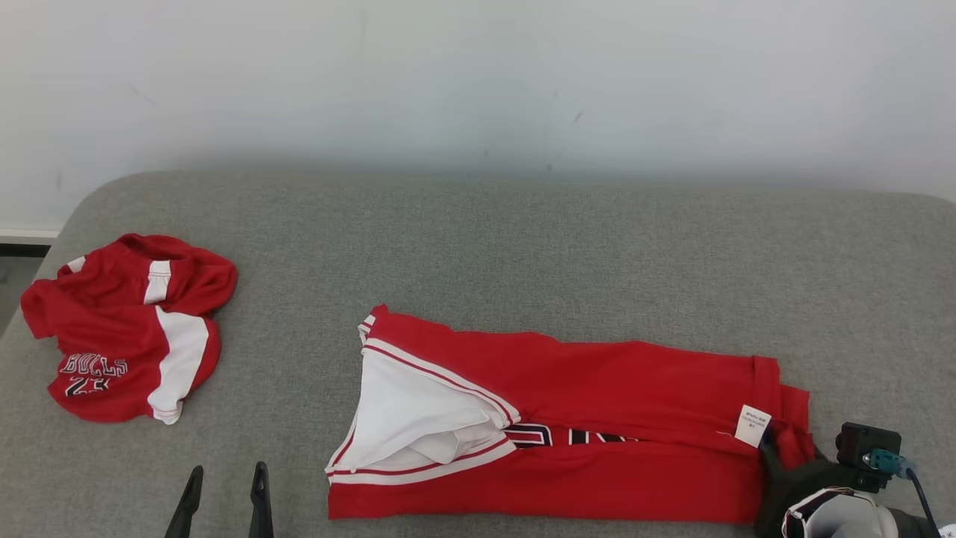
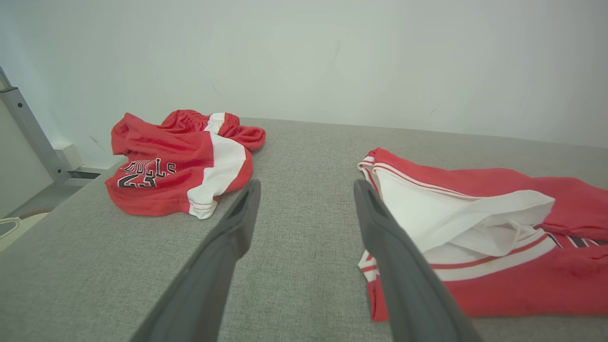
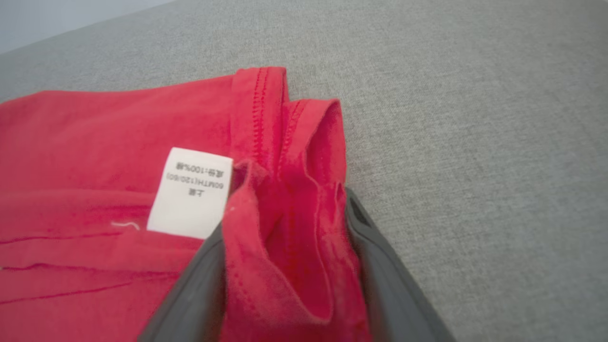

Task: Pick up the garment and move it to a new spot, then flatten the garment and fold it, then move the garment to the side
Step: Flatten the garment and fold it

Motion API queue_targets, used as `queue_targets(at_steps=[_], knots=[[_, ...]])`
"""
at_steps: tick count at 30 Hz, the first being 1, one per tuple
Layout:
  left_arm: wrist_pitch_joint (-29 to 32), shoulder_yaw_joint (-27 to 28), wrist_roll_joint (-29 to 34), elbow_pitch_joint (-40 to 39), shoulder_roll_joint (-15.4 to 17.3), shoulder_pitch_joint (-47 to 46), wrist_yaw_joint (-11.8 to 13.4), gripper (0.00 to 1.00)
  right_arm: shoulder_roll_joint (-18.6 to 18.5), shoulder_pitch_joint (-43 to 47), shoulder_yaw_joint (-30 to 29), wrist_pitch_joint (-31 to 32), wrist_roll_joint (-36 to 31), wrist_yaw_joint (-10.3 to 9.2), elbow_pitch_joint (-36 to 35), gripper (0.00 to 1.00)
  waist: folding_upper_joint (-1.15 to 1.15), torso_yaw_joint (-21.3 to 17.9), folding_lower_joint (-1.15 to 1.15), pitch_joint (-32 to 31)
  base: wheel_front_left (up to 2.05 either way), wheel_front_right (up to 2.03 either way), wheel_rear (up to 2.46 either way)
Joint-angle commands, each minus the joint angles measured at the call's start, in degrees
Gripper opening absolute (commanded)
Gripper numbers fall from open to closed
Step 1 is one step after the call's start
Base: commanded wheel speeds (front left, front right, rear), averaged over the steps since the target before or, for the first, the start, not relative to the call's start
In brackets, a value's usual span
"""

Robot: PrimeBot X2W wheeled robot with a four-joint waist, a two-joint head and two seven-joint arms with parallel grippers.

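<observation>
The garment (image 1: 597,388) is a red jersey with white trim, lying folded lengthwise across the grey cushion (image 1: 523,239), with its white-lined opening toward the left. It also appears in the left wrist view as the garment (image 2: 498,266). My right gripper (image 1: 784,448) is at its right end, beside the white label (image 1: 752,426). In the right wrist view, the right gripper (image 3: 285,211) stands open with a raised fold of the garment's (image 3: 118,142) red hem between its fingers. My left gripper (image 1: 228,471) is open and empty, left of the garment; the left gripper (image 2: 308,185) hovers over bare cushion.
A second red and white garment (image 1: 127,329) with "BULLS" lettering lies crumpled at the cushion's left end, also seen as a bundle (image 2: 175,161) ahead and left of the left fingers. A white wall (image 1: 478,75) rises behind. A metal frame (image 2: 28,128) stands beyond the cushion's left edge.
</observation>
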Motion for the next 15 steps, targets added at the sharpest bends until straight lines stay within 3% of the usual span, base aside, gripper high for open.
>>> queue_targets(at_steps=[1,7,15], knots=[[-0.13,-0.08,0.25,0.27,-0.15,0.85,-0.07,1.00,0.71,0.27,0.54,0.47,0.59,-0.14,1.26,0.00,0.00,0.05,0.00,0.04,0.00,0.00,0.00],[-0.13,0.26,0.51,0.57,-0.15,0.94,-0.08,1.00,-0.96,-1.14,1.23,-0.40,1.31,-0.16,2.71,0.00,0.00,-0.26,0.00,-0.06,0.00,0.00,0.00],[-0.13,-0.20,0.16,1.14,-0.18,1.17,-0.09,1.00,-7.46,-0.47,0.24,-1.70,2.23,-0.17,3.18,0.00,0.00,-0.90,0.00,-1.03,0.00,0.00,0.00]])
